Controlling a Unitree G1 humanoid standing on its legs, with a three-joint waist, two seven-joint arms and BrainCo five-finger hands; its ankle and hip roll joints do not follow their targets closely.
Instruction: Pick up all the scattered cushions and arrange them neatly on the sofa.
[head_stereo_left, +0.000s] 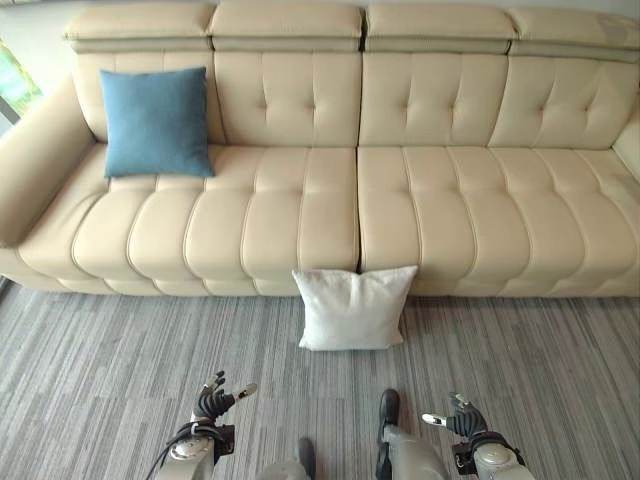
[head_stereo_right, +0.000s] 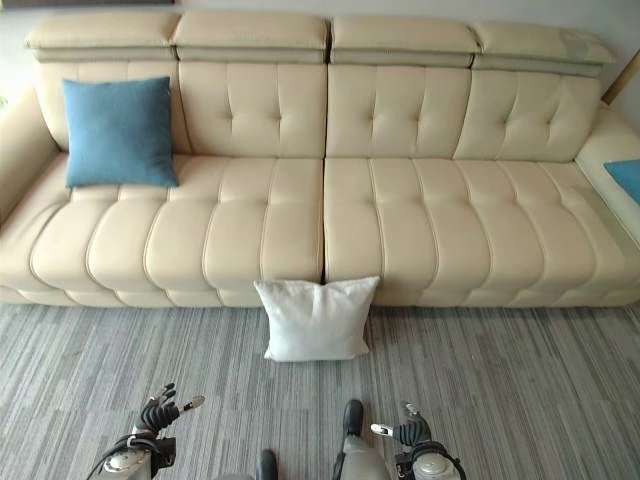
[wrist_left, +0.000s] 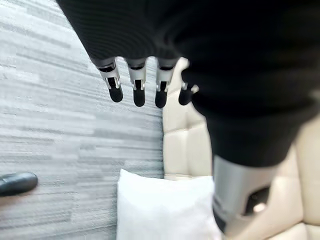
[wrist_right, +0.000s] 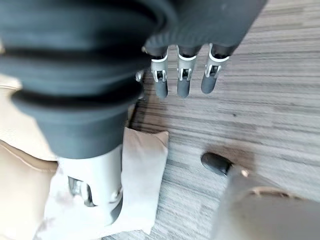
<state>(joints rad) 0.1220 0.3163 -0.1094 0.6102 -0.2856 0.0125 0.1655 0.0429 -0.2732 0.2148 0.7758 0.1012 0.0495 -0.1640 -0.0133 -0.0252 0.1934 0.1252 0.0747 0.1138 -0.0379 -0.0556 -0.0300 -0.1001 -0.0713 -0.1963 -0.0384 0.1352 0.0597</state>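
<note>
Smooth glossy leather sofa, matt cloth blue cushion, white cushion, striped carpet

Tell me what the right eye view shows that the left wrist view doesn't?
Right eye view: a blue cushion upright at the left end of the sofa, and the right hand. Left wrist view: nothing new, with the left hand up close, fingers straight. Both: the white cushion on the grey floor, leaning against the sofa's front.

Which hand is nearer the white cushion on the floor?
Too close to call. The white cushion leans against the sofa front, about midway between them. Left hand is below and to its left, right hand below and to its right; both open, touching nothing.
</note>
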